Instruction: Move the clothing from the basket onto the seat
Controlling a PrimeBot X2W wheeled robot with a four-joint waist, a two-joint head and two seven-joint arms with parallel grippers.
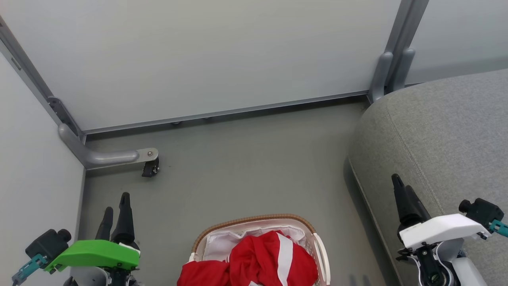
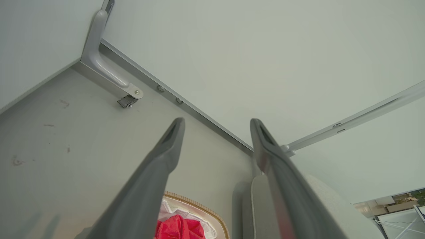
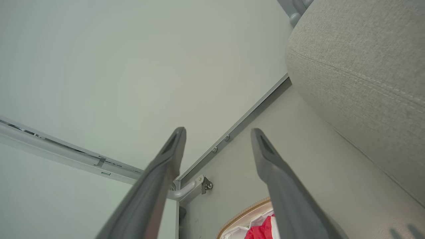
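Observation:
The red clothing (image 1: 258,262) with white stripes lies heaped in the white basket (image 1: 322,254) with a brown woven rim, at the bottom middle of the head view. The grey seat (image 1: 448,135) fills the right side. My left gripper (image 1: 115,212) stands open at the lower left, well left of the basket, with nothing between its fingers. At the lower right my right gripper (image 1: 401,190) is open in front of the seat's edge, also empty. The left wrist view catches the clothing (image 2: 179,229) and basket (image 2: 199,204) low down; the right wrist view shows the clothing (image 3: 262,229), basket (image 3: 245,212) and seat (image 3: 365,76).
Pale partition walls (image 1: 218,55) close off the back and left. A grey metal foot with a caster (image 1: 149,163) juts onto the grey floor (image 1: 246,171) at the back left corner. Another partition post (image 1: 391,71) stands behind the seat.

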